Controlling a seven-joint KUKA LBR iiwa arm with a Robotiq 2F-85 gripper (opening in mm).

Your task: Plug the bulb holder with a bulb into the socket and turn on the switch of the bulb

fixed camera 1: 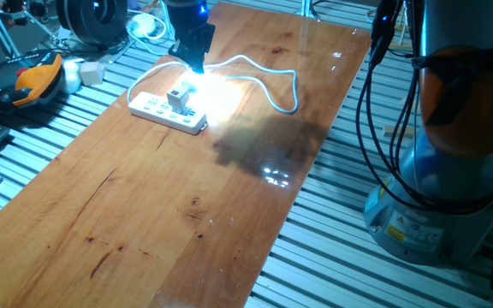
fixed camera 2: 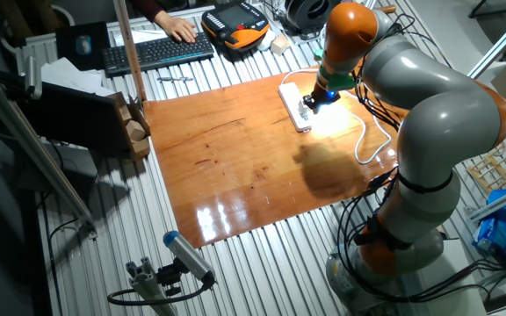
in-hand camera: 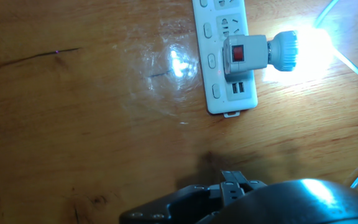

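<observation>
The socket (fixed camera 1: 154,109) (in-hand camera: 219,93) (fixed camera 2: 293,104) lies at the far end of the wooden board (fixed camera 1: 187,205), and its white cable (fixed camera 1: 274,75) loops off to the right. The bulb holder (fixed camera 1: 178,97) (in-hand camera: 246,59) is plugged into it, with the red switch (in-hand camera: 237,53) facing up. The bulb (in-hand camera: 286,50) is lit, and its glare washes over the board beside the strip. My gripper (fixed camera 1: 193,63) (fixed camera 2: 321,96) hangs well above and to one side of the holder without touching it. Its fingers look shut and hold nothing. In the hand view only its dark tip (in-hand camera: 230,182) shows at the bottom edge.
An orange teach pendant (fixed camera 1: 37,79) and a small white adapter block (fixed camera 1: 91,73) lie off the board's far left. A keyboard (fixed camera 2: 156,53) with a person's hand (fixed camera 2: 178,31) on it sits behind. My arm's base (fixed camera 1: 435,214) and hanging cables stand to the right.
</observation>
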